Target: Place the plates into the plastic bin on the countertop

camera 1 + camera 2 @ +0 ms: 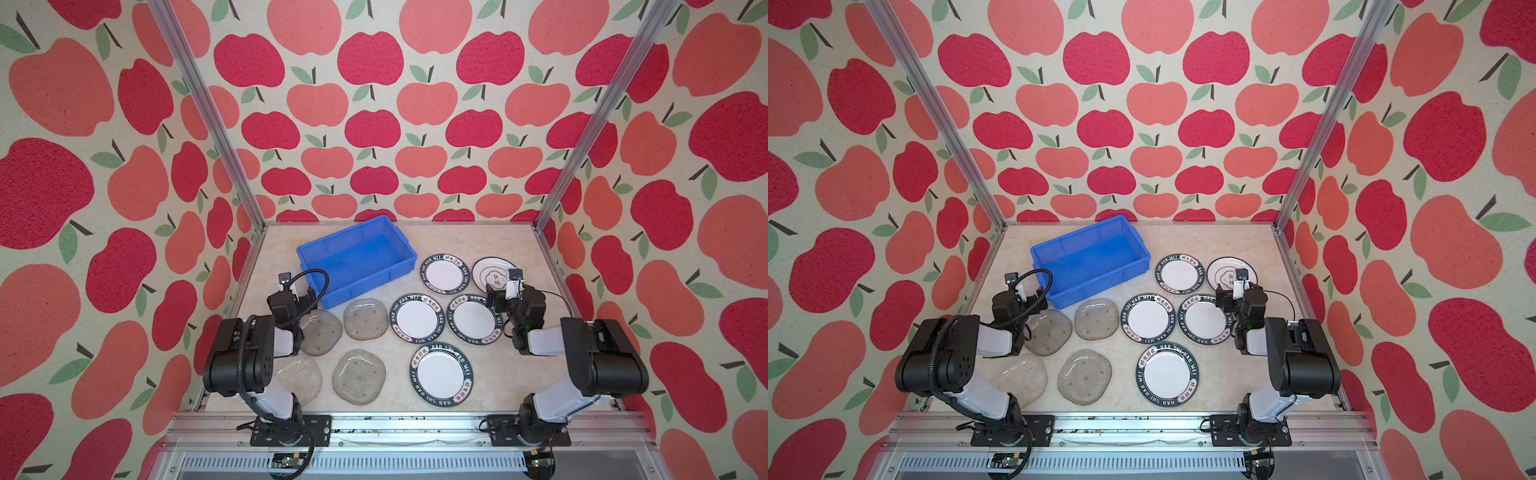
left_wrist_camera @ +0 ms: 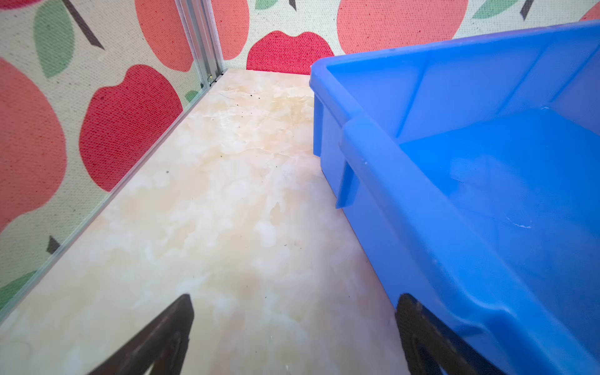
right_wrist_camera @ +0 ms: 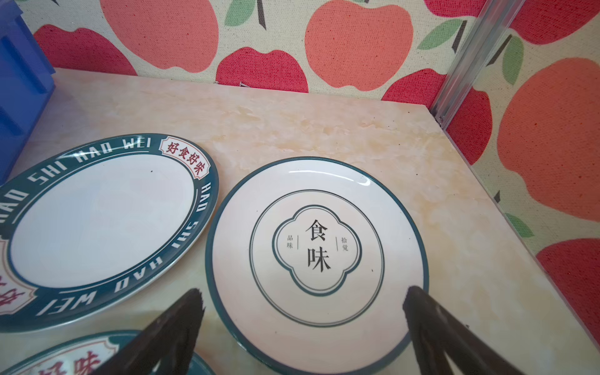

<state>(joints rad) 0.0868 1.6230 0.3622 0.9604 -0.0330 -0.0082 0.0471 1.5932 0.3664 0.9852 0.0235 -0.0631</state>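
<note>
Plainly, left gripper point(image 2: 295, 298) wide apart, empty, beside the plastic bin point(image 2: 373, 136); right gripper point(image 3: 303, 290) likewise over the ringed plate point(image 3: 324, 181).

Bin: bright blue rectangular plastic bin point(image 2: 389, 194), lipped rim, standing on the counter.
Counter: beige marble-patterned countertop point(image 2: 211, 211), dark-specked.
Gripper: left gripper point(image 2: 295, 302), dark fingers spread wide, one tip beside the bin's wall.
Backdrop: apple-patterned wall panels point(image 2: 113, 130), aluminium corner post point(image 2: 203, 35).
</note>
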